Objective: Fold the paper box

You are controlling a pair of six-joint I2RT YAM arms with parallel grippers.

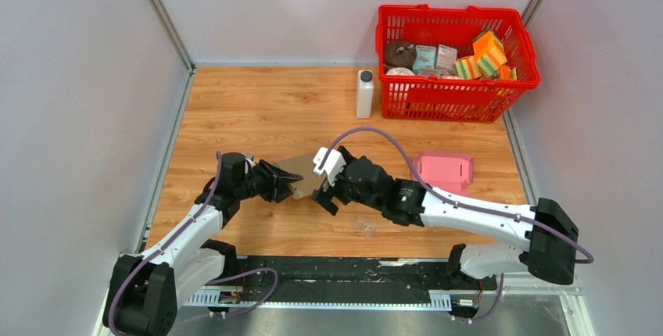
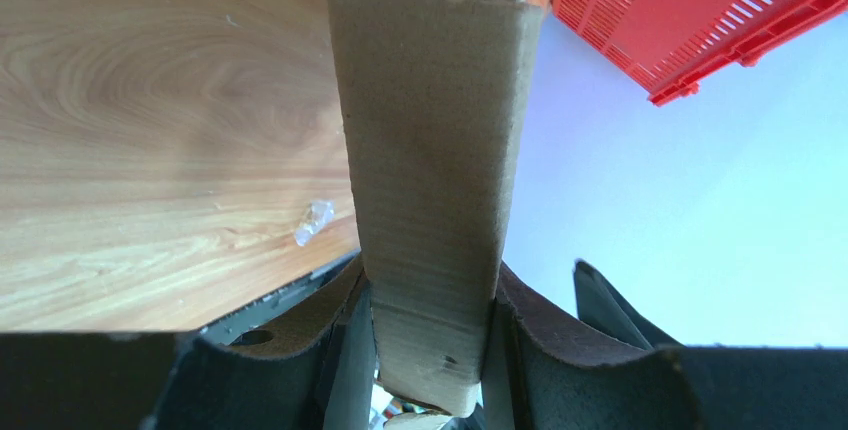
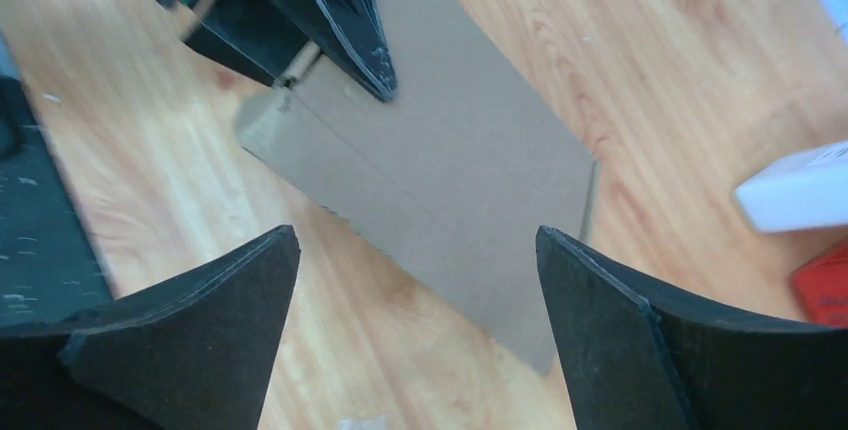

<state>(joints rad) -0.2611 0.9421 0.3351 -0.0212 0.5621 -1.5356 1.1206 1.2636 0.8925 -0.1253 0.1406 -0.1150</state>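
The brown cardboard paper box point(image 1: 301, 172) is held flat above the middle of the wooden table. My left gripper point(image 1: 283, 186) is shut on its left edge. In the left wrist view the box panel point(image 2: 430, 140) runs up from between the closed fingers point(image 2: 545, 350), seen edge-on. My right gripper point(image 1: 324, 194) is open at the box's right side. In the right wrist view the two fingertips point(image 3: 250, 290) stand wide apart above the box's near corner point(image 3: 450, 170), not touching it. The left gripper's fingers point(image 3: 330, 20) show there, clamped on the box's far edge.
A red basket point(image 1: 457, 90) with several small items stands at the back right, with a white bottle point(image 1: 364, 94) to its left. A pink folded box point(image 1: 443, 170) lies at the right. A small clear plastic scrap point(image 1: 365, 228) lies near the front edge.
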